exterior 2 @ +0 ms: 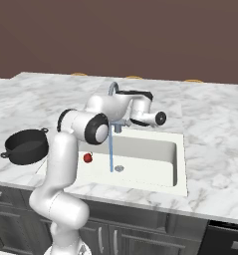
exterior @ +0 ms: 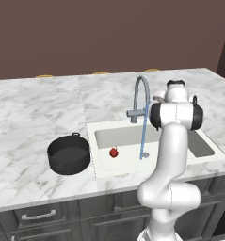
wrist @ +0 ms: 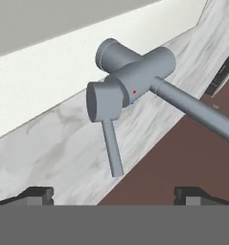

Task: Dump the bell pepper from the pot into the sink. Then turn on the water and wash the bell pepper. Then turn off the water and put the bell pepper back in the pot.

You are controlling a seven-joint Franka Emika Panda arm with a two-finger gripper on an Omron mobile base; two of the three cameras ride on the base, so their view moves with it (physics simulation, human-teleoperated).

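Left base view: the bell pepper (exterior: 114,152) lies on the floor of the sink (exterior: 115,165), at 9 o'clock from the blue water stream (exterior: 143,136) falling from the faucet (exterior: 140,96). The pot (exterior: 69,154) stands upright on the marble counter (exterior: 34,113), at 9 o'clock from the sink. Right base view: the bell pepper (exterior 2: 87,158) sits at 9 o'clock from the drain (exterior 2: 119,169); the gripper is to the right of the faucet body, its jaw state not readable here. Hand view: the gripper (wrist: 113,194) is spread fully wide and grasps nothing; its fingertips (wrist: 37,194) sit at 6 o'clock from the faucet lever (wrist: 112,148), apart from it.
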